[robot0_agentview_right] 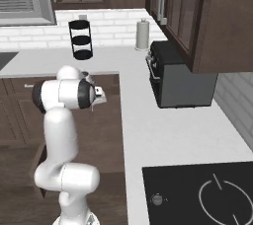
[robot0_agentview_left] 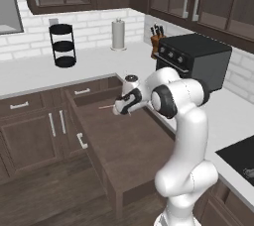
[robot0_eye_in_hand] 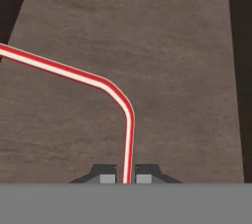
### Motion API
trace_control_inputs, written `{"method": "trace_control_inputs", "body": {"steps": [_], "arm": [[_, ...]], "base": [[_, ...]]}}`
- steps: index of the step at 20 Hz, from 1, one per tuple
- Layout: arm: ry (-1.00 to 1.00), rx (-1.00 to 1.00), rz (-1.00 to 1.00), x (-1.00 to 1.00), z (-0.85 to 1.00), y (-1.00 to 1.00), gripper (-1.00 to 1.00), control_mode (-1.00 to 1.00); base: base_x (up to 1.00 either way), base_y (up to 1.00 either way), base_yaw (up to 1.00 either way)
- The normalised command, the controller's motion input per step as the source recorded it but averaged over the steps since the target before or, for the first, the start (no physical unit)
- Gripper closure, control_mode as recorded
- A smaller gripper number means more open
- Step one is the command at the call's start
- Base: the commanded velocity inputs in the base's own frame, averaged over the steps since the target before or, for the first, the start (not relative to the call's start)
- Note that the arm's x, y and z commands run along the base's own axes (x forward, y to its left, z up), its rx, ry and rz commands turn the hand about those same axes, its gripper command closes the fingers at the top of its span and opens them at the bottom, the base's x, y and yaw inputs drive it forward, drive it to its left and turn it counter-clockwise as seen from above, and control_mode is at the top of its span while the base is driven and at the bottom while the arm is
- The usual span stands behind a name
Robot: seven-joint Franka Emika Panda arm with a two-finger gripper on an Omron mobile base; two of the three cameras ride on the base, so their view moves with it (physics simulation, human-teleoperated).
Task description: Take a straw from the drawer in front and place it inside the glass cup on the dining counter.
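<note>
One step done by my read: pick made, carry to cup next. Drawer (robot0_agentview_left: 124, 145) pulled wide open, wood floor bare apart from what I hold. Gripper (robot0_eye_in_hand: 126, 179) over drawer, fingers pinched tight on straw (robot0_eye_in_hand: 98, 80); straw runs up between tips, then bends off sideways. Next I lift clear of drawer walls, keep pinch firm, thin straw may slip.

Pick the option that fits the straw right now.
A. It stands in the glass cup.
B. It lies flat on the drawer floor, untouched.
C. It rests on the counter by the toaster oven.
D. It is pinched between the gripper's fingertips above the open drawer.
D: in the hand view the straw runs down between the closed tips of the gripper, with the drawer floor beneath.
</note>
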Motion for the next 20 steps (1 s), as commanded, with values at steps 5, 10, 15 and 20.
{"method": "trace_control_inputs", "body": {"steps": [5,10,15,20], "arm": [[0.04,0.0,-0.02,-0.09,1.0,-0.01,1.0,-1.0],[0.13,0.0,-0.05,-0.68,1.0,-0.28,1.0,-1.0],[0.13,-0.01,-0.03,-0.94,0.94,-0.47,1.0,-1.0],[0.13,-0.01,-0.01,-0.89,0.55,-0.43,1.0,-1.0]], "base": [[0.0,0.0,0.0],[0.0,0.0,0.0],[0.0,0.0,0.0],[0.0,0.0,0.0]]}}
